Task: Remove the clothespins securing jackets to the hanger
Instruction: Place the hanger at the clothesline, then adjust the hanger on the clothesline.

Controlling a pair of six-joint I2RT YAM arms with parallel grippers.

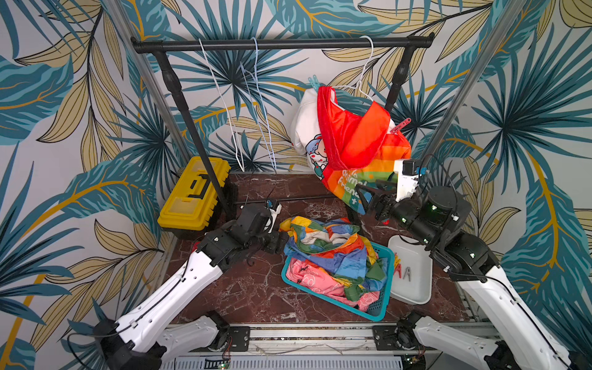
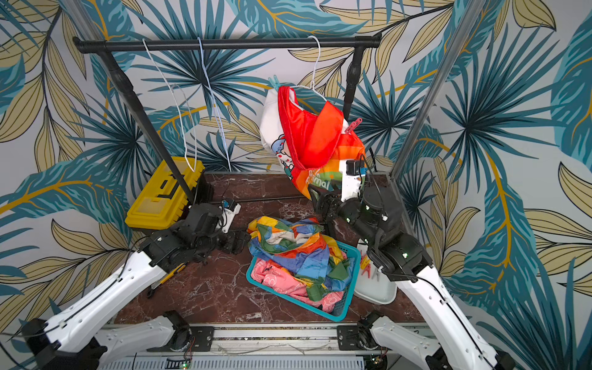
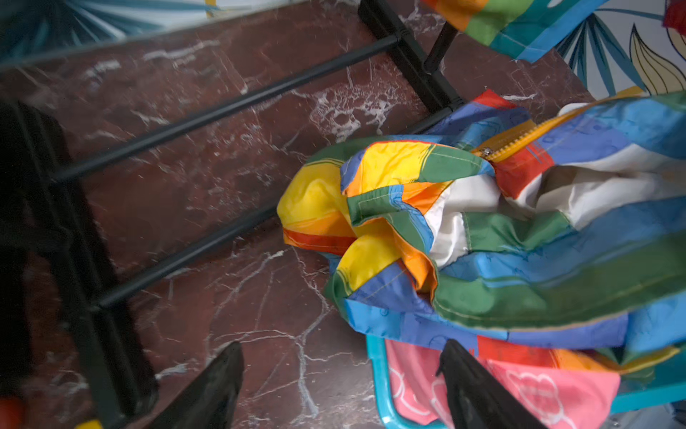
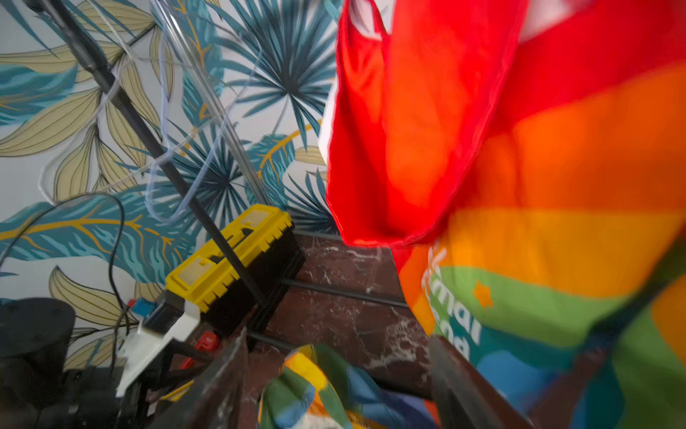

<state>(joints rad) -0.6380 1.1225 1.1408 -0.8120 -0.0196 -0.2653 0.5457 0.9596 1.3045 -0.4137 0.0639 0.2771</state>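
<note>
The red-hooded jacket (image 1: 355, 137) hangs bunched on a wire hanger (image 1: 371, 61) at the right end of the black rail (image 1: 288, 45), its rainbow stripes below the hood and white bear-printed cloth at its side. A teal clothespin (image 1: 314, 80) sits at its upper corner and a pink clothespin (image 1: 401, 125) juts from the opposite shoulder.

A rainbow jacket (image 1: 323, 243) lies heaped over a pink jacket (image 1: 307, 275) in the teal basket (image 1: 371, 315). Loose clothespins (image 1: 404, 272) lie in the white tray (image 1: 413, 288) just beside it.

The right hand (image 4: 339, 338) is released and empty, close to the hanging jacket's lower hem; whether it touches the cloth I cannot tell. The left hand (image 3: 341, 347) is also released and empty, at the heap's edge.

The bench (image 1: 250, 288) is bare in front of the left arm. A yellow toolbox (image 1: 192, 195) stands at the back left beside the rail's post. Bare hangers (image 1: 221, 99) dangle mid-rail, and a utility knife (image 2: 169, 275) lies under the left arm.
</note>
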